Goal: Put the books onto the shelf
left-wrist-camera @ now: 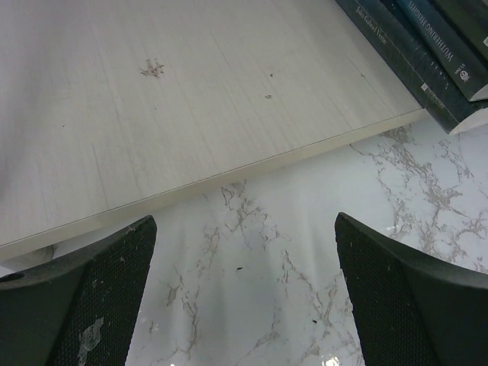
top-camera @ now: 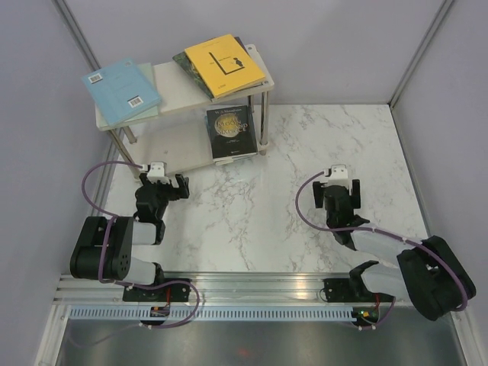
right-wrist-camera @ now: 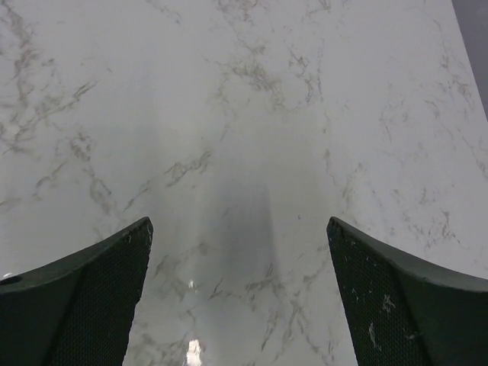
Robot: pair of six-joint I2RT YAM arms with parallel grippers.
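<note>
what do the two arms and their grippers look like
Both are black with pale grey link sections, white wrist housings and looping purple cables. The left gripper and right gripper each have two dark, finely textured fingers flecked with white scuffs.

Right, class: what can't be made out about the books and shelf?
Top view: books under the yellow book mostly covered; count unclear.
Top view: rear of lower board hidden by upper board.
Left wrist view: book spines cut off by frame edge.
Right wrist view: only table shows.
</note>
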